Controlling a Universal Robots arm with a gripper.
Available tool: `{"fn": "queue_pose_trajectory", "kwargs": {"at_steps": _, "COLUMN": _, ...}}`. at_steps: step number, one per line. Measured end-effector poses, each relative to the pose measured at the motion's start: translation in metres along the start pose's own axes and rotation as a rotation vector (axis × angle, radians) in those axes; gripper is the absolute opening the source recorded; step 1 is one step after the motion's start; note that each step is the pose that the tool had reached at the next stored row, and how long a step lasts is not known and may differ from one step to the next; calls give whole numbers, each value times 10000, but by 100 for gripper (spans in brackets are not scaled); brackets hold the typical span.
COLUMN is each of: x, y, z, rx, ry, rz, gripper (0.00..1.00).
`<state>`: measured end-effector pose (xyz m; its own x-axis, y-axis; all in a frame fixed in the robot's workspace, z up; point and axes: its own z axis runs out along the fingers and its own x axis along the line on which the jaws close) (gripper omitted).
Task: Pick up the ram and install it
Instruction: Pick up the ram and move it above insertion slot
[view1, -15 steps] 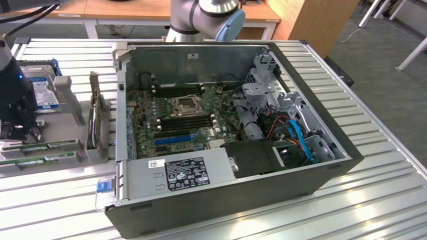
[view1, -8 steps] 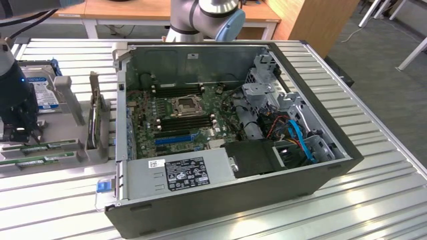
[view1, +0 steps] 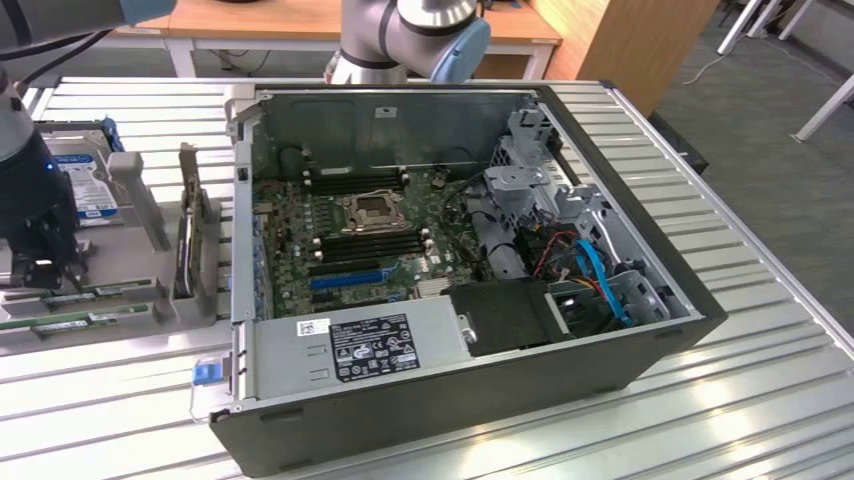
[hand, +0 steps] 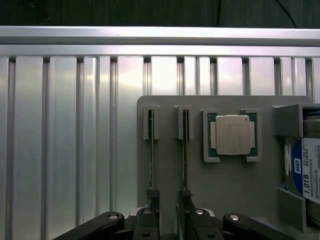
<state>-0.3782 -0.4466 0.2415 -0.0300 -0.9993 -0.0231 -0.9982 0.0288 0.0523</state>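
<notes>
The ram (hand: 151, 155) stands on its long edge in a slot of the grey holder (hand: 170, 107), with a second stick (hand: 184, 155) in the slot beside it. We judge it light, stiff and thin, yet fragile. Its chips and contacts want no squeezing, so we would take it across its flat faces, near the middle of the top edge. Our gripper (hand: 168, 197) hangs over one end of the sticks, jaws parted and holding nothing; which stick it favours we cannot tell. Further along the holder sit a processor (hand: 232, 135) and a hard drive (hand: 307, 170). The open computer case (view1: 534, 400) lies right beside the holder, in the exterior view's middle.
</notes>
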Motion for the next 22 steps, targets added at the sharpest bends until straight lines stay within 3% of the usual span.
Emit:
{"fn": "queue_pose_trajectory", "kwargs": {"at_steps": 16, "x": 3, "y": -6, "z": 119, "rx": -77, "ry": 9, "rz": -116, "gripper": 29}}
{"fn": "queue_pose_trajectory", "kwargs": {"at_steps": 22, "x": 3, "y": -7, "z": 124, "rx": -80, "ry": 8, "rz": -119, "gripper": 29}}
